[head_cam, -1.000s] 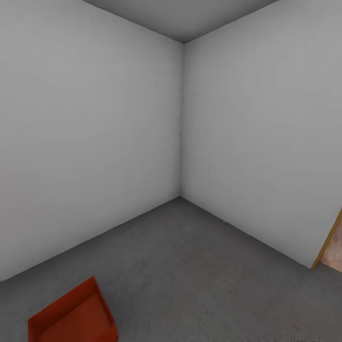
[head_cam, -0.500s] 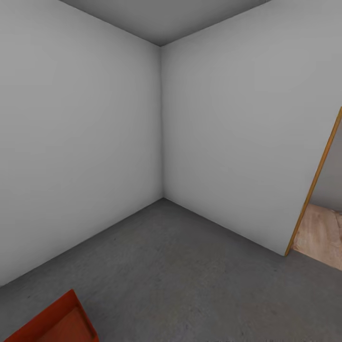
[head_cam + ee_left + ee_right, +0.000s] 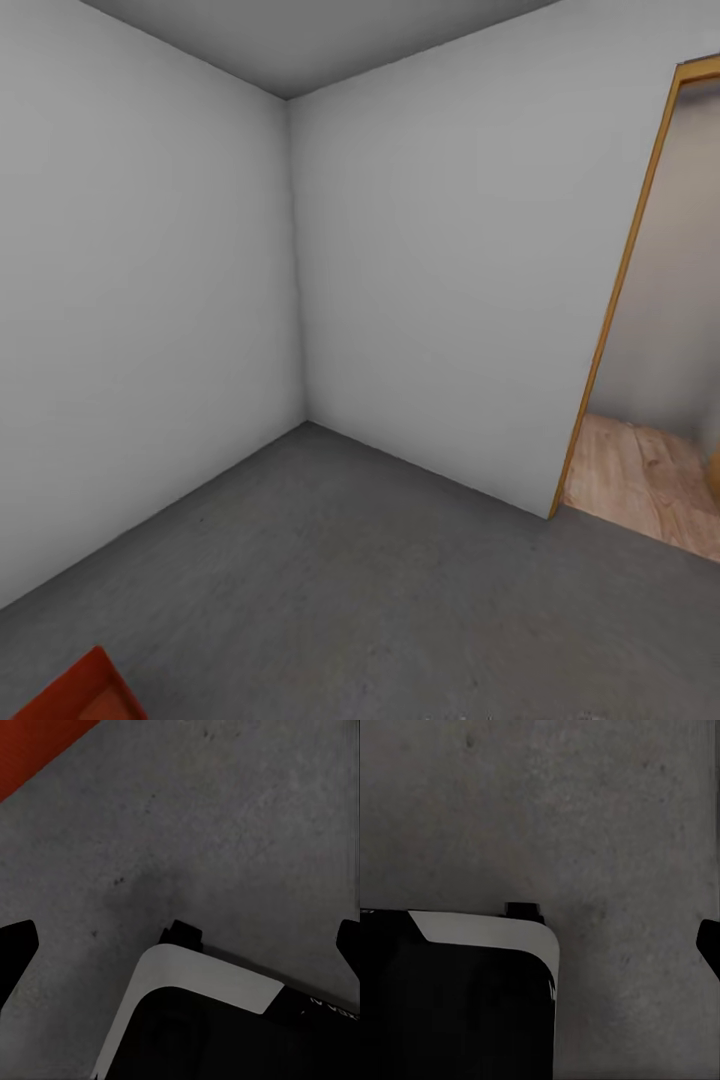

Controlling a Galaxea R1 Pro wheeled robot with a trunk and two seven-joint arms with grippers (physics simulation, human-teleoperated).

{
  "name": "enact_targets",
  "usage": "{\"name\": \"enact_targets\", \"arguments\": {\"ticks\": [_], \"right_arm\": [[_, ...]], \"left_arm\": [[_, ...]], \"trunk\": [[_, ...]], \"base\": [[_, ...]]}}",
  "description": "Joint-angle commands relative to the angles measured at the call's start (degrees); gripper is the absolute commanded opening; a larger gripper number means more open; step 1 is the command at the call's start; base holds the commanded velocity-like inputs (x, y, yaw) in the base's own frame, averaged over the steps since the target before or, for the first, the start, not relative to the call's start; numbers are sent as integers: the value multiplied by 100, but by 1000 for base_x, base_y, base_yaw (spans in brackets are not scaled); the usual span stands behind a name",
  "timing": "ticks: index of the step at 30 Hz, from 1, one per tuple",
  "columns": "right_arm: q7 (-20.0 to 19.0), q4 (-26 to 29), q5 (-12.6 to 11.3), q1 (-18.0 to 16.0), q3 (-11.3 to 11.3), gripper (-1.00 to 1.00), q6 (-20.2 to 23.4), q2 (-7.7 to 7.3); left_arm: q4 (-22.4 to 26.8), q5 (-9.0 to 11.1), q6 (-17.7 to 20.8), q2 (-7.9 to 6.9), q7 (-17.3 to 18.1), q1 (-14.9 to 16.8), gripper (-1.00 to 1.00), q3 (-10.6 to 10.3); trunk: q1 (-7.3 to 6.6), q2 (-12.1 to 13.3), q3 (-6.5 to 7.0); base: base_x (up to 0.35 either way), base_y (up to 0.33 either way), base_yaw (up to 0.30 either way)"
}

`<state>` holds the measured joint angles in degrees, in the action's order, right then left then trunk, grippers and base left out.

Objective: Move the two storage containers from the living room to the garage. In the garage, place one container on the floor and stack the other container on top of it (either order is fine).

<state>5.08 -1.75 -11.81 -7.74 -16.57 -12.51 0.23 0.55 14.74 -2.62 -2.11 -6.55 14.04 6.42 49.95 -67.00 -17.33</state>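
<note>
One red-orange storage container [image 3: 75,694] sits on the garage's dark grey concrete floor [image 3: 400,580], cut off by the lower left corner of the head view. Its red edge [image 3: 37,750] also shows in the left wrist view. My left gripper [image 3: 180,945] hangs open above the bare floor, its dark fingertips [image 3: 15,945] far apart with nothing between them. My right gripper [image 3: 540,945] is open too and empty; one fingertip [image 3: 709,945] shows at the picture's edge. The living room is out of view.
Two plain white walls meet in a corner [image 3: 298,300] ahead. A wood-framed doorway [image 3: 610,300] opens at the right onto light wood-plank flooring [image 3: 650,485]. My own black-and-white base [image 3: 202,1020] shows below both wrists.
The head view has swung to the right: the wall corner and the container slid leftward in the picture, and the doorway came into view. That is camera motion.
</note>
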Motion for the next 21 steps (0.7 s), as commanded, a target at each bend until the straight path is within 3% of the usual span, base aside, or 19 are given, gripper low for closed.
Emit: {"name": "enact_targets", "arguments": {"ticks": [1, 21], "right_arm": [[2, -19, -51, -9, -49, 100, -32, 3], [2, -19, -50, -9, -49, 100, -23, -5]], "left_arm": [[-2, 2, -19, 0, -4, 3, 100, 43], [-2, 2, -19, 0, -4, 3, 100, 43]], "trunk": [[0, -4, -4], [0, -4, 53]], "base": [[0, 0, -279], [0, 0, -281]]}}
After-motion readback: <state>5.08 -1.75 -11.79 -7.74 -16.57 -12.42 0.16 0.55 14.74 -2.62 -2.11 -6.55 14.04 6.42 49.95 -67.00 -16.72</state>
